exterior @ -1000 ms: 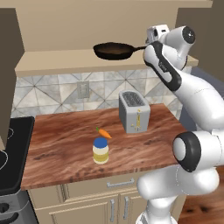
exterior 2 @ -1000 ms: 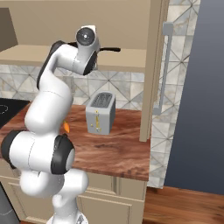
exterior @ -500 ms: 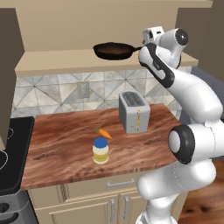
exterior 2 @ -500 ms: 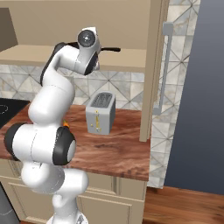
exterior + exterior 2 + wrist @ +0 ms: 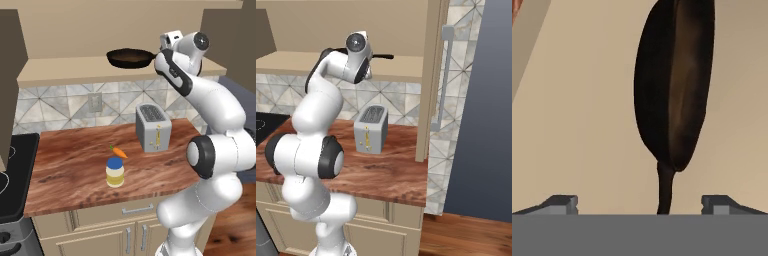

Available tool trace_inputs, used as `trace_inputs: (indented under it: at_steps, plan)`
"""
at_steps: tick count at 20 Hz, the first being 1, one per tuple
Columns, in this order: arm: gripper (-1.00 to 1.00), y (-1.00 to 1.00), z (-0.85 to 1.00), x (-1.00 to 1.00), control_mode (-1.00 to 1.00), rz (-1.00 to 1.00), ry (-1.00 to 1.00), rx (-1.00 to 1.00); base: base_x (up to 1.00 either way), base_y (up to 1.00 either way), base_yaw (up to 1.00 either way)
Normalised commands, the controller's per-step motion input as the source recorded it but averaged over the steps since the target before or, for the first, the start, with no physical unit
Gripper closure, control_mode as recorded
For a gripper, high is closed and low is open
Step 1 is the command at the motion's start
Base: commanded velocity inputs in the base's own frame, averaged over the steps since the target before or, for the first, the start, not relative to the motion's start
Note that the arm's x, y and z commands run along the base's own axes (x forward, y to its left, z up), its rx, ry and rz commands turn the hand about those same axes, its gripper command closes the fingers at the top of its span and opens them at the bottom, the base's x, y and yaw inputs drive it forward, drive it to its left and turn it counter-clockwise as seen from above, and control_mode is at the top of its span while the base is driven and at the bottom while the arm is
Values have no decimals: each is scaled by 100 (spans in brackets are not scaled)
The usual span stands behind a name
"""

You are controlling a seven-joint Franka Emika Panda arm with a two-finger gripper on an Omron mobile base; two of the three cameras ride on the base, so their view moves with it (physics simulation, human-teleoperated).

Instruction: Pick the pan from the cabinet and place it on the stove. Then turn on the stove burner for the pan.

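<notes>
Since the earlier frames: arm has swung its upper joints further up and toward the cabinet shelf; pan, toaster, jar and carrot unchanged in place.

Pan [image 5: 129,57]: dark skillet, resting flat on the open shelf of the cabinet [image 5: 60,67], above the tiled backsplash. Long axis runs along the shelf; in the left base view the bowl lies to the left and the handle points right, toward the gripper [image 5: 167,44]. In the hand view the pan [image 5: 673,82] appears rolled on edge, its handle running down to the bottom of the picture, between the two fingertips [image 5: 562,204].

Gripper: jaws spread wide, one fingertip on each side of the handle line, not touching it; nothing held.

Stove [image 5: 12,170]: black glass top at the left end of the counter [image 5: 75,170], well apart from the pan.

Toaster [image 5: 153,127]: silver, upright on the counter, below the shelf.

Jar [image 5: 115,172]: pale yellow, blue lid, near the counter's front edge.

Carrot [image 5: 118,150]: small, lying just behind the jar.
</notes>
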Motion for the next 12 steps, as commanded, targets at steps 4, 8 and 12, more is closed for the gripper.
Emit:
trace_inputs:
  at_steps: [4, 8, 12]
  plan:
    - [-100, -1, -6, 37, -100, 0, 0, -1, 0, 0, 0]
    - [-100, -6, -8, 42, -100, 0, 0, 0, 0, 0, 0]
    - [-100, -5, -12, 47, -100, 0, 0, 0, 0, 0, 0]
